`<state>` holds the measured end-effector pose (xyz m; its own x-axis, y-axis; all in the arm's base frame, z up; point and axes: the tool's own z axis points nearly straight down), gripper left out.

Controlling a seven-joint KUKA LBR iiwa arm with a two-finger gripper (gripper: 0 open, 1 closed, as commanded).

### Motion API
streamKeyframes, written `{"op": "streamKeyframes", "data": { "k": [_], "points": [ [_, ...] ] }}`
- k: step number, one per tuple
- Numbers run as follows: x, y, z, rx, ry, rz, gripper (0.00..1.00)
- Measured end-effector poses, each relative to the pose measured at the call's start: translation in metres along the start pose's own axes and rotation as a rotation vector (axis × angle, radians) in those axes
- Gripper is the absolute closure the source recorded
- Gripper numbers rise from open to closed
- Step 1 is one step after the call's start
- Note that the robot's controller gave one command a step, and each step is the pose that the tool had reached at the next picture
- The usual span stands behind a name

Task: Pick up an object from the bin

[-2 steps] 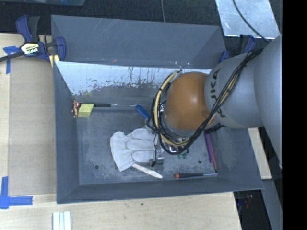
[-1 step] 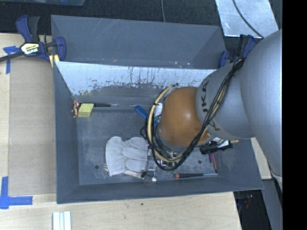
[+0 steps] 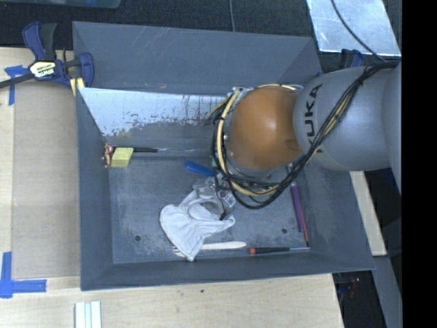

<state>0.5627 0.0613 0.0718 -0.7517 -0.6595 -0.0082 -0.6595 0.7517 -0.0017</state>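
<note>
- A white stick [image 3: 220,247] and a thin dark pen with a red end [image 3: 278,250] lie almost end to end along the foot of the bin's [image 3: 205,277] lower wall, close to it and parallel with it.
- A crumpled white cloth [image 3: 190,225] lies just above them in the lower middle of the floor, and its lower tip touches the stick's left end.
- The gripper [image 3: 217,195] is down at the cloth's upper right edge. The arm's orange cover [image 3: 263,128] overhangs it, so one cannot tell how far it is open or whether it has hold of the cloth.
- A purple pen [image 3: 298,214] lies along the right wall, with its upper end under the arm's cables.
- Bare floor runs left of the cloth to the left wall, which is the widest free room in the bin.
- A small blue piece [image 3: 198,168] lies just to the upper left of the gripper.
- A yellow block [image 3: 121,157] sits at the upper left, at the foot of the far wall, and a thin dark rod [image 3: 147,150] runs rightward from it.
</note>
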Motion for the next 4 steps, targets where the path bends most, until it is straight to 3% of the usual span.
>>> {"op": "streamKeyframes", "data": {
  "k": [1,4],
  "points": [
    [-0.003,-0.006,0.0,0.002,-0.003,-0.07,1.0],
    [-0.003,-0.007,-0.039,0.003,-0.006,-0.065,1.0]
  ]
}}
